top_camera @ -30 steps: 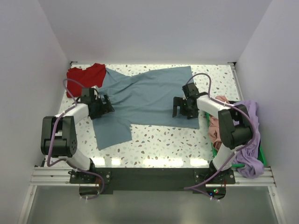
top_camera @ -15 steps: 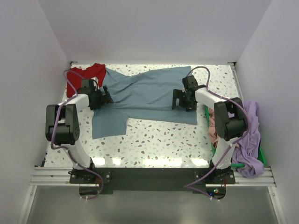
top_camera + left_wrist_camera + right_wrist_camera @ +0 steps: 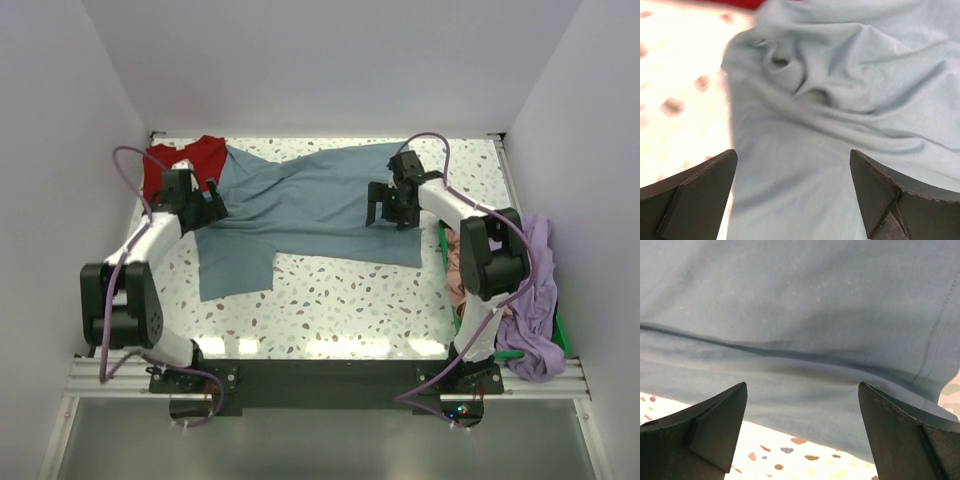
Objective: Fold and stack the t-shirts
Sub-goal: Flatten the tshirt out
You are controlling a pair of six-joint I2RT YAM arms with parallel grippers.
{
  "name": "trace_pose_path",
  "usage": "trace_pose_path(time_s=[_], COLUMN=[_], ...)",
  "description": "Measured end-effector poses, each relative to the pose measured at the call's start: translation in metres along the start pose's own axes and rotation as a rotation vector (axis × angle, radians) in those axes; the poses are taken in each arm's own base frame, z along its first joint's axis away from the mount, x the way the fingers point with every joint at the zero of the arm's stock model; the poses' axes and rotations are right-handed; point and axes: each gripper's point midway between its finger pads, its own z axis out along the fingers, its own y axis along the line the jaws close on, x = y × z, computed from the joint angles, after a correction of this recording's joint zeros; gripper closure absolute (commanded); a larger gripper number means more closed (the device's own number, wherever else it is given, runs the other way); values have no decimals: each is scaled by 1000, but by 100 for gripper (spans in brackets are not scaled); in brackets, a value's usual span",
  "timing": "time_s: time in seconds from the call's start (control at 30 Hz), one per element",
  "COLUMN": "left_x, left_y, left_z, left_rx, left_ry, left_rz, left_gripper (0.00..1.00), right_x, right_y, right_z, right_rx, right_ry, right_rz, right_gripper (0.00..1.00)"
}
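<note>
- Cloth covers part of the table in the top view. The slate-blue t-shirt lies spread but rumpled across the upper middle of the table, touching the red t-shirt at upper left. The salmon-pink t-shirt and lavender t-shirt are heaped at the right edge. The left gripper and right gripper hover over the blue shirt's two ends.
- Left wrist view: jaws wide apart and empty above bunched folds in the upper centre. The fabric looks light and limp, so a pinch on a raised ridge or the cloth's edge should catch it.
- Right wrist view: jaws apart and empty over flatter cloth. The stitched hem at right is probably the firmest hold, since thin fabric may slip.
</note>
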Motion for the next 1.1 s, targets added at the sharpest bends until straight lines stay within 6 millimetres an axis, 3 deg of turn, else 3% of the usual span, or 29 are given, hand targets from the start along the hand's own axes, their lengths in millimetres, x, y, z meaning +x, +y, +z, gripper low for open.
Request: trace_pose_path(time_s=[0.13,0.23,0.27,0.4,0.63,1.0,1.1], left_x=[7,30,46,84,136,172,171], left_y=[23,44,53,54,75,87,86], left_z=[-46,-58,-60,-60,-70,-75,-74], left_rx=[-101,-200,-257,-319,-419,-434,-419], left_ry=[-118,-128,-114,-54,-1,12,1], left_rz=[-80,-137,-159,-165,-302,-411,-417], left_gripper=[0,2,3,5,14,40,43], right_x=[-4,-12,-13,-9,17,38,38], right_y=[6,12,13,17,9,3,4], right_z=[-18,-39,-44,-65,-67,-71,-73], right_rx=[-26,-52,-59,-90,-81,-81,-87], right_ry=[-22,-70,-82,-117,-83,-64,-67], right_rz=[0,-2,-2,4,18,28,30], right_gripper=[5,5,5,5,5,5,5])
